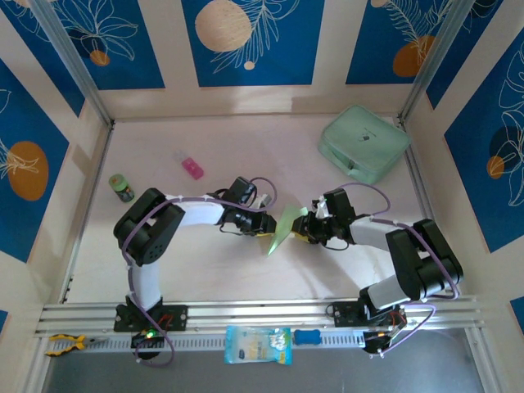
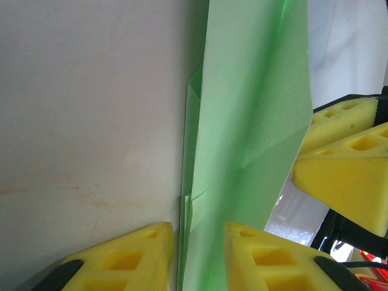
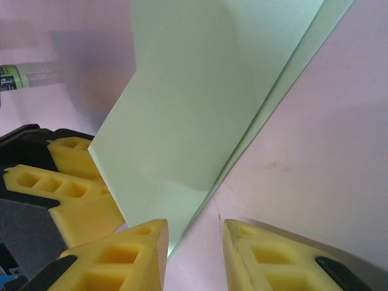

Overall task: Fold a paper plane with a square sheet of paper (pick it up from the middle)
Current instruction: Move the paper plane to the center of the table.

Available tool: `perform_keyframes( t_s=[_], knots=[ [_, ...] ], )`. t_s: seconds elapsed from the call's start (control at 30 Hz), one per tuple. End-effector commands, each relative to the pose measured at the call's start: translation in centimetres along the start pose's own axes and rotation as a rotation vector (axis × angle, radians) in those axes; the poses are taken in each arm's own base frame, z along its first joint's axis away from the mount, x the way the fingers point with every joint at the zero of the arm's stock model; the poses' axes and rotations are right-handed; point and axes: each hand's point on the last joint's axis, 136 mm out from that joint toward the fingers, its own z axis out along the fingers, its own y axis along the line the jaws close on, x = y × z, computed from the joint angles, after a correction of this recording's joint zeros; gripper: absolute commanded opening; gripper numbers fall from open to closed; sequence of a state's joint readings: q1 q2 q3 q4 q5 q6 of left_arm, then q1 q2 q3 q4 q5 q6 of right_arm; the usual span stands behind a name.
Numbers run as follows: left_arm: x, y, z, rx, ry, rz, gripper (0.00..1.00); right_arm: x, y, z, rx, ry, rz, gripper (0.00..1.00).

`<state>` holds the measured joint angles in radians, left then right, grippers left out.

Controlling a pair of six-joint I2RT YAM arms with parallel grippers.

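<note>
Left fingers [image 2: 121,264] straddle the paper [image 2: 242,121], grip unclear; right fingers [image 3: 273,254], apart at lower frame, barely reach its corner.

One paper plane [image 1: 281,230], one case [image 1: 363,144], two bottles [image 1: 122,187].

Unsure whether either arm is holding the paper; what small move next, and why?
Probably close the left gripper gently on the folded paper: it runs between its fingers, which sit apart, and the right gripper is open too, so nothing seems to clamp it.
</note>
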<state>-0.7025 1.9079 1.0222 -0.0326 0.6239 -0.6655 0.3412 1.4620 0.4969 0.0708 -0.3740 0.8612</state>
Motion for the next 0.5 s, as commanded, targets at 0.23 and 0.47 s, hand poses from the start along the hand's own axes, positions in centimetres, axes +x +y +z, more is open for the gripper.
perform_keyframes(
  t_s=[0.23, 0.47],
  knots=[
    [0.79, -0.47, 0.88, 0.014, 0.045, 0.010, 0.28, 0.09, 0.55, 0.50, -0.011, 0.024, 0.002, 0.30],
    [1.03, -0.87, 1.21, 0.026, 0.061, 0.016, 0.28, 0.29, 0.21, 0.76, -0.005, 0.034, 0.008, 0.30]
  ],
)
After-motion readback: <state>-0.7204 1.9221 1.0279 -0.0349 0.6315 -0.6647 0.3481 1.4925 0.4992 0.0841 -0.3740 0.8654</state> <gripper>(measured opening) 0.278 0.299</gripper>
